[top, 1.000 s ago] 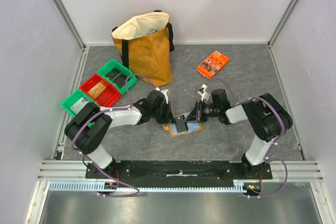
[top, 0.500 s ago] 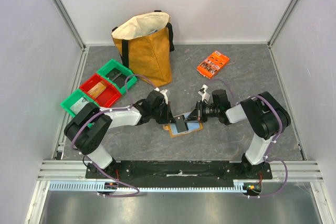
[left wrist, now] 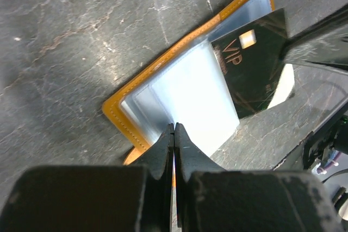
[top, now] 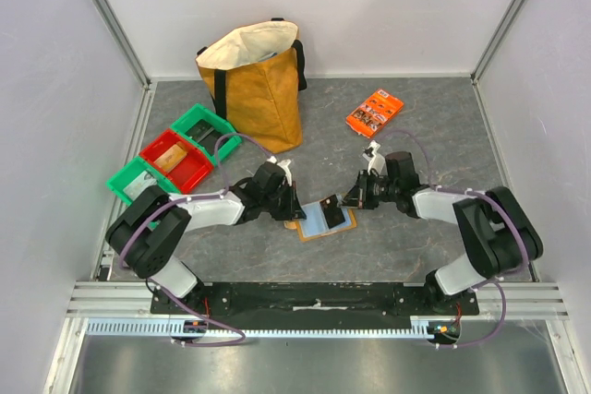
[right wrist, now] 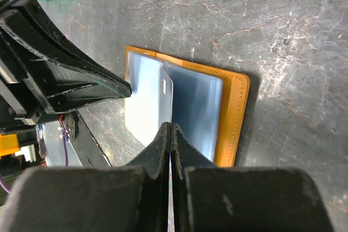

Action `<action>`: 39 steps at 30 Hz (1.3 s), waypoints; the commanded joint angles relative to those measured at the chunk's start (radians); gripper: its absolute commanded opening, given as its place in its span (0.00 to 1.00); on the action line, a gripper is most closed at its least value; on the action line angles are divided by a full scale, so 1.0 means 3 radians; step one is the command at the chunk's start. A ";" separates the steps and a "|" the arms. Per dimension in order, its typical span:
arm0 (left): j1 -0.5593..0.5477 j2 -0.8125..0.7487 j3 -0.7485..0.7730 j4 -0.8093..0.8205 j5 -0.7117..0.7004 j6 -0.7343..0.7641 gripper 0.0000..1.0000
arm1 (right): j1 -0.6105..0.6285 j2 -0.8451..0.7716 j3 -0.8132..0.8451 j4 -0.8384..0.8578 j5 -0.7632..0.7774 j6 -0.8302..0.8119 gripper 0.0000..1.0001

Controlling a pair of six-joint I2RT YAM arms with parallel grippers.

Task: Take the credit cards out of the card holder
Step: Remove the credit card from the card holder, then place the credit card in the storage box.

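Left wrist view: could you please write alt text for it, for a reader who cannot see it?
The shut left end effector touches the near pocket edge of the open card holder on a dark table. From the right, the right end effector pinches the edge of a dark credit card marked VIP.

One camera looks down overhead; both wrist cameras closely face the card holder (left wrist: 185, 85).

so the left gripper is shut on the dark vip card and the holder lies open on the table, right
No, the right gripper is shut on the dark vip card; the left wrist view shows its finger on the card's corner. The left gripper is shut, tips at the pale pocket of the holder, which does lie open on the table.
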 commanded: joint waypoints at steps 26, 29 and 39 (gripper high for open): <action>0.0025 -0.0849 0.1381 -0.1404 0.2062 0.3426 0.73 | 0.0023 -0.2083 0.0493 -0.1105 -0.0580 -0.0715 0.00; 0.0030 -0.0777 0.1525 -0.1543 0.2394 0.3626 0.70 | 0.0084 -0.2114 0.0514 -0.1075 -0.0713 -0.0745 0.00; 0.0025 -0.0537 0.1847 -0.1824 0.2355 0.3815 0.70 | 0.0355 -0.2140 0.0560 -0.1054 -0.0770 -0.0858 0.00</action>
